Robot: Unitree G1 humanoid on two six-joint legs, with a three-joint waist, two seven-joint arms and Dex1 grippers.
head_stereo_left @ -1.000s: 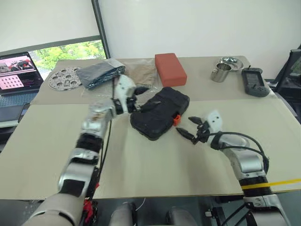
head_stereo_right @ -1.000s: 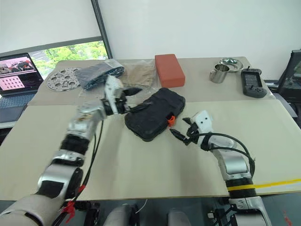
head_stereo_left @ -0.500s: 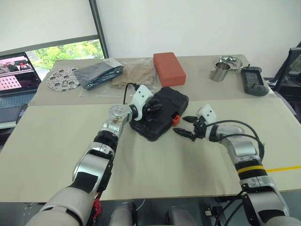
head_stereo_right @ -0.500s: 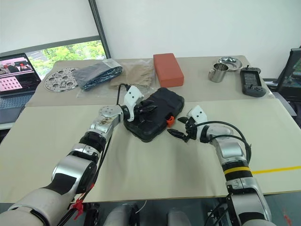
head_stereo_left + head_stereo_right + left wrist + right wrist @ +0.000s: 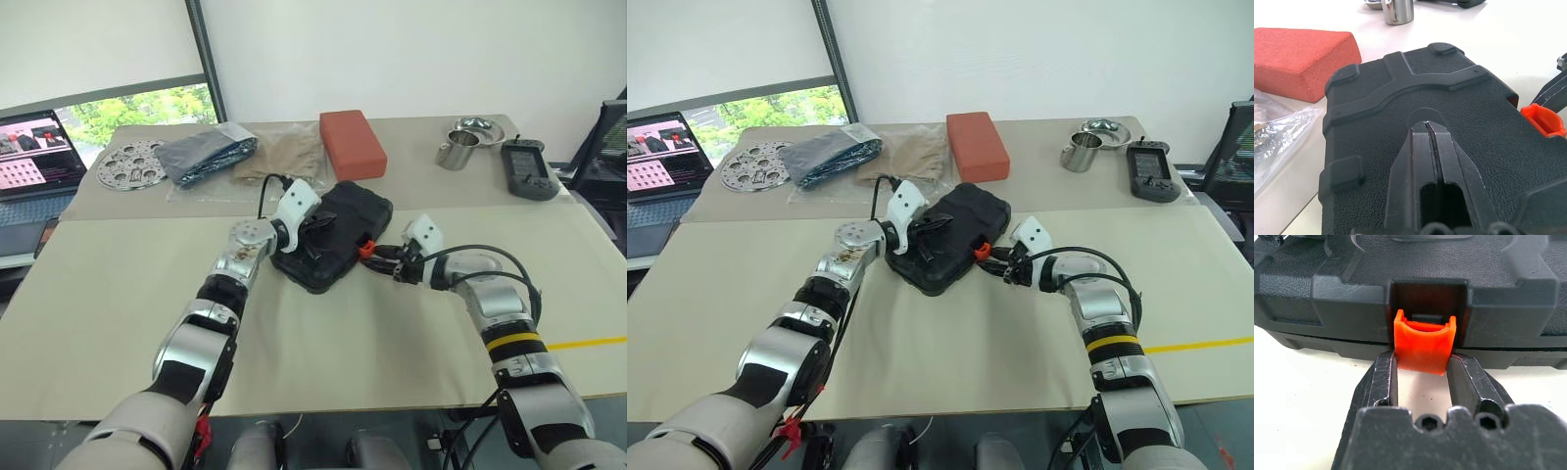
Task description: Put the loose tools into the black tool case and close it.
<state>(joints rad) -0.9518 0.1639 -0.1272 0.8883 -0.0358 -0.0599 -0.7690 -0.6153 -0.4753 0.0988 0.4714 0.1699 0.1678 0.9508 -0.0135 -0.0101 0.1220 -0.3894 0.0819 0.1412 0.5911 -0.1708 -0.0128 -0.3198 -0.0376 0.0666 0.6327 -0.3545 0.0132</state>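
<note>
Brick-like red block [image 5: 353, 143] sits behind closed case [image 5: 333, 233]; left tool [image 5: 1428, 128] clenched, right tool [image 5: 1421, 363] pinching latch [image 5: 1423, 345].

head stereo pair overlooking table [image 5: 118, 294], wrist cameras close on black tool case [image 5: 1449, 112]

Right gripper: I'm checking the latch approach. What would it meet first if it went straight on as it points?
The orange latch, already between the right gripper's fingers; directly behind it stands the black tool case.

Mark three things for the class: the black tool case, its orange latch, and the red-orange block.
black tool case [image 5: 1449, 107]: left wrist view, textured lid.
orange latch [image 5: 1423, 345]: right wrist view, front face.
red-orange block [image 5: 353, 140]: left eye view, top face.
</note>
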